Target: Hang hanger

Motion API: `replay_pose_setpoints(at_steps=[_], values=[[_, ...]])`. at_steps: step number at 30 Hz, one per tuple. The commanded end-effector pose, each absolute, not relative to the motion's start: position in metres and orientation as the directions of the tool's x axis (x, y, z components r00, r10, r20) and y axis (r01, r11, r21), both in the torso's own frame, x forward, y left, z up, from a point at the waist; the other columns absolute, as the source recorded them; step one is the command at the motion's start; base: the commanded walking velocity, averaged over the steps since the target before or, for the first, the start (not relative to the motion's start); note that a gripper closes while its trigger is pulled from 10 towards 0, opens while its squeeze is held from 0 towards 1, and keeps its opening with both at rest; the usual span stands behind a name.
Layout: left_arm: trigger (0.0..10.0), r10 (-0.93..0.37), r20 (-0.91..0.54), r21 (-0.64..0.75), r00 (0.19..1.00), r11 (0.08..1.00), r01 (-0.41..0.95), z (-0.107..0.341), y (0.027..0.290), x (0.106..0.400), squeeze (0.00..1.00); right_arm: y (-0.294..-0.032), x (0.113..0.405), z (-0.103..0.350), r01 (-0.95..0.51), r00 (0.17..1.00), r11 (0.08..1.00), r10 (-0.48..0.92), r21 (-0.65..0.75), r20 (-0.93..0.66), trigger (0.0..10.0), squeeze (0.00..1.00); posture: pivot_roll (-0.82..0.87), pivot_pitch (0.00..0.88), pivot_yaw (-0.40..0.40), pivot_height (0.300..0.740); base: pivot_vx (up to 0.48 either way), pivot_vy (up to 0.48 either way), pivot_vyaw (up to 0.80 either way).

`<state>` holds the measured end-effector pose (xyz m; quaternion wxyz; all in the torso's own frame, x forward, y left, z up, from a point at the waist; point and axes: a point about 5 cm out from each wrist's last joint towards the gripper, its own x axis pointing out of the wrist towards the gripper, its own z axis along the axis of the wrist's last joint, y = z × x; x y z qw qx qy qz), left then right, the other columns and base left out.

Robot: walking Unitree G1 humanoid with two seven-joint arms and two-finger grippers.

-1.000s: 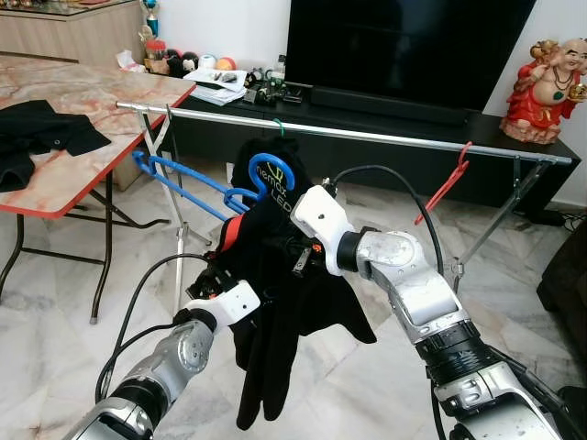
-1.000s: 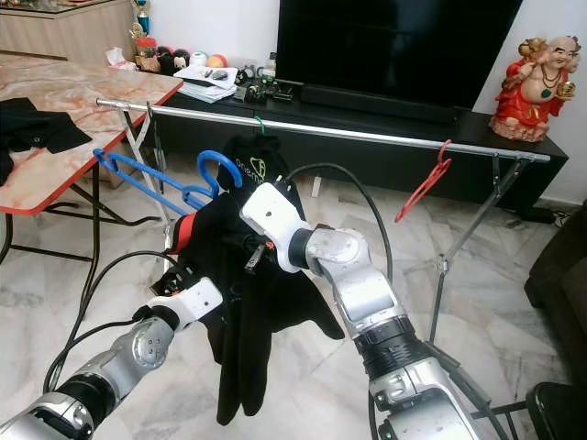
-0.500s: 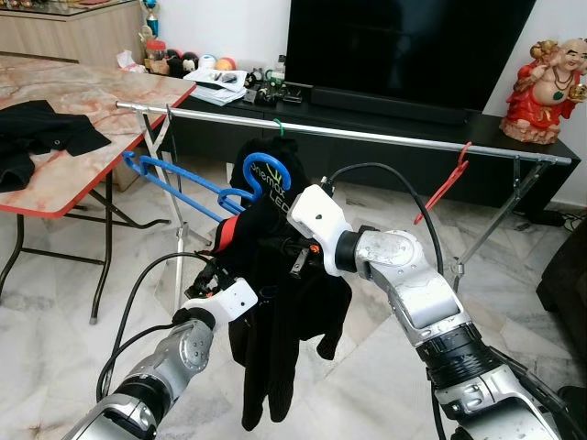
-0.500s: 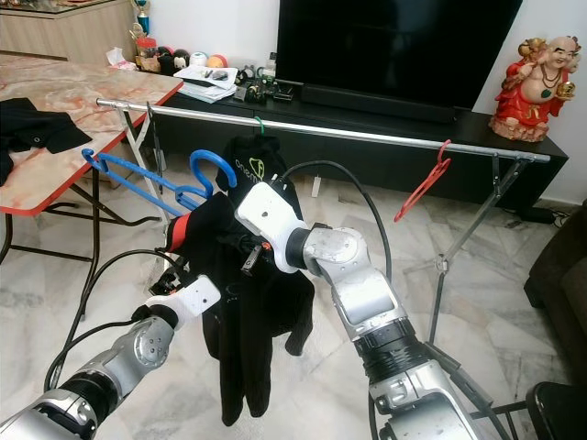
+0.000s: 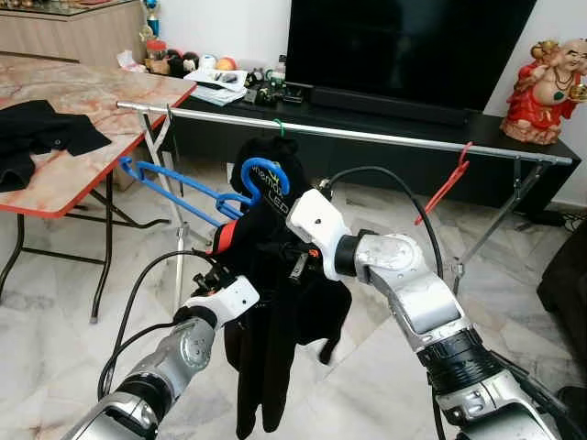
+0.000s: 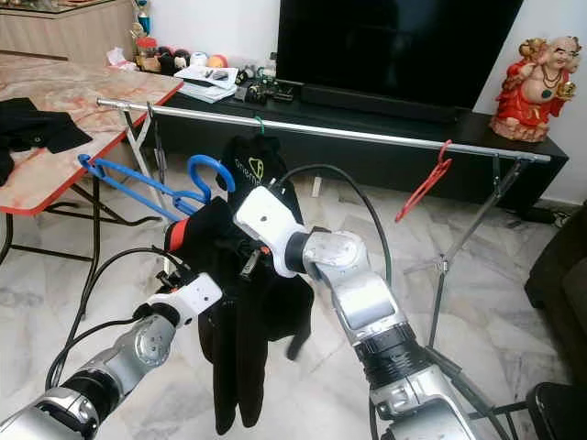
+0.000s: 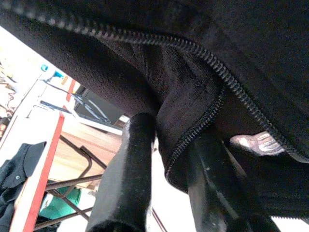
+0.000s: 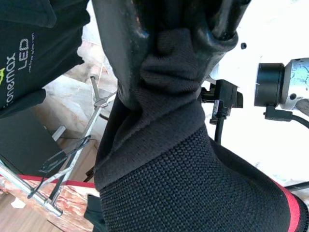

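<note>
Our left end effector (image 7: 164,159) and right end effector (image 8: 169,53) both clench the black garment (image 5: 275,302) draped on the blue hanger (image 5: 197,188), below the rail (image 5: 367,136).

The black jacket (image 5: 275,302) drapes over the blue hanger (image 5: 197,191), covering its right shoulder. Both grippers' fingertips are buried in the cloth in the eye views. The rail (image 5: 367,136) runs above the garment. In the left wrist view the 2 fingers (image 7: 125,179) are cut off by the frame edge. The small items on the TV bench (image 5: 266,87) are too small to identify.
</note>
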<state>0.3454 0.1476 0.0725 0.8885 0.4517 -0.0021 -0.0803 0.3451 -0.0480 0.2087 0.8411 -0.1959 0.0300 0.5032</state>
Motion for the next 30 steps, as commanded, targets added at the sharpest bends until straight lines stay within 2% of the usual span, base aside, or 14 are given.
replay_pose_setpoints(at_steps=[1,11,20,26,30], values=[[0.0,-0.144,-0.074,0.796,0.987,0.588,0.146,0.073,0.147,0.347,0.00,-0.047,0.343,0.221,-0.852,0.487,0.410,0.848,-0.325,-0.207,0.0,0.00,0.07,0.006,-0.097,0.740,0.000,0.000,0.00],[0.0,-0.173,-0.100,0.791,0.980,0.583,0.184,0.068,0.144,0.343,0.00,-0.048,0.343,0.219,-0.848,0.496,0.420,0.843,-0.322,-0.207,0.0,0.00,0.07,0.005,-0.096,0.740,0.000,0.000,0.00],[0.0,-0.260,-0.136,0.770,0.956,0.579,0.267,0.063,0.134,0.338,0.00,-0.048,0.344,0.218,-0.848,0.498,0.423,0.842,-0.321,-0.208,0.0,0.00,0.07,0.001,-0.094,0.740,0.000,0.000,0.00],[0.0,-0.257,-0.144,0.753,0.956,0.598,0.274,0.062,0.135,0.337,0.00,-0.049,0.344,0.215,-0.844,0.504,0.424,0.836,-0.328,-0.216,0.0,0.00,0.07,0.000,-0.090,0.740,0.000,0.000,0.00],[0.0,-0.226,-0.140,0.692,0.964,0.674,0.259,0.061,0.140,0.336,0.00,-0.051,0.341,0.209,-0.851,0.494,0.407,0.836,-0.333,-0.239,0.0,0.00,0.08,0.000,-0.089,0.740,0.000,0.000,0.00]])
